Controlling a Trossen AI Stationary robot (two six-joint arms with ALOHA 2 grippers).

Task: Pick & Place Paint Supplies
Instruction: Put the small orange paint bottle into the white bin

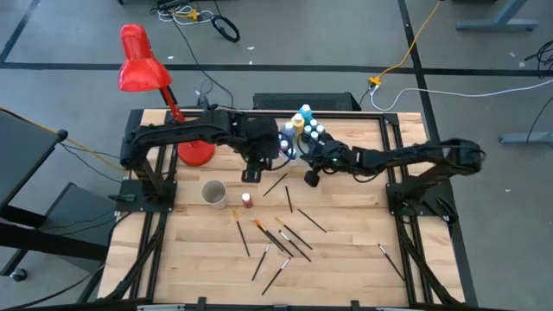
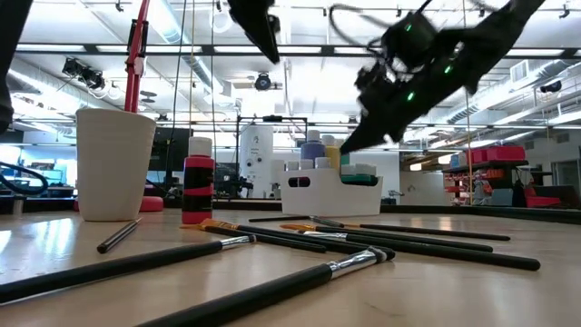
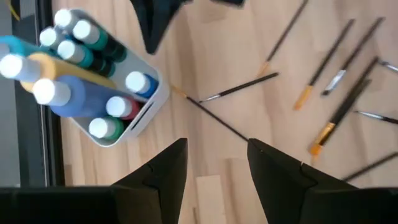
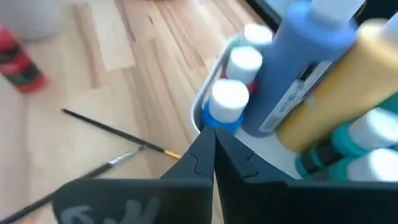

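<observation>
A white tray (image 1: 292, 141) at the table's far middle holds upright paint bottles (image 1: 307, 125), blue, teal, yellow and white-capped, also seen in the left wrist view (image 3: 74, 81). A small red bottle (image 1: 246, 200) stands alone beside the beige cup (image 1: 213, 192). Dark-handled paintbrushes (image 1: 281, 240) lie scattered on the wood. My left gripper (image 1: 251, 175) hangs open high over the table, near side of the tray, with nothing between its fingers (image 3: 168, 168). My right gripper (image 1: 309, 180) is shut and empty, raised just in front of the tray (image 4: 208, 102).
A red desk lamp (image 1: 141, 65) stands at the far left, its base (image 1: 196, 154) on the table. One brush (image 1: 389, 257) lies apart near the right edge. Bare wood lies on the near left and between the brushes and the right frame.
</observation>
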